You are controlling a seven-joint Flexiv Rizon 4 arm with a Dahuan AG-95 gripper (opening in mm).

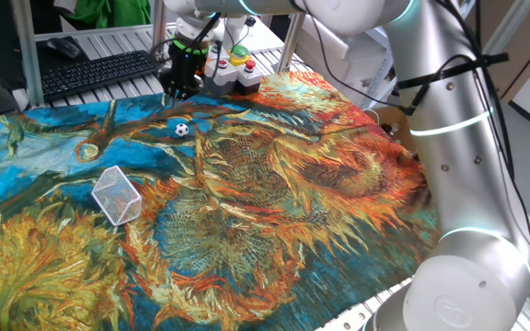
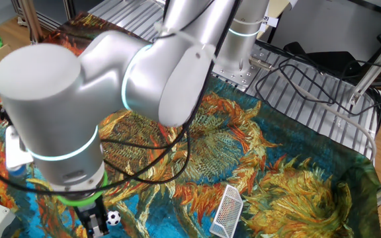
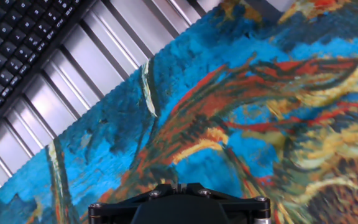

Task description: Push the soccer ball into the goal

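The soccer ball (image 1: 181, 130) is a tiny white ball with black patches on the painted cloth near its far edge. It also shows in the other fixed view (image 2: 113, 217). The goal (image 1: 118, 195), a small white wire-mesh cage, lies tilted on the cloth nearer the front left, well apart from the ball; it also shows in the other fixed view (image 2: 227, 210). My gripper (image 1: 177, 90) hangs just behind the ball, fingers together and empty, tips close above the cloth. In the hand view the gripper (image 3: 179, 186) looks shut; the ball and goal are out of that view.
A black keyboard (image 1: 99, 69) lies on the slatted metal table behind the cloth. A button box (image 1: 233, 64) with orange and green buttons stands right of the gripper. A cardboard box (image 1: 396, 119) sits at the cloth's right edge. Cables (image 2: 309, 73) lie beside the arm's base.
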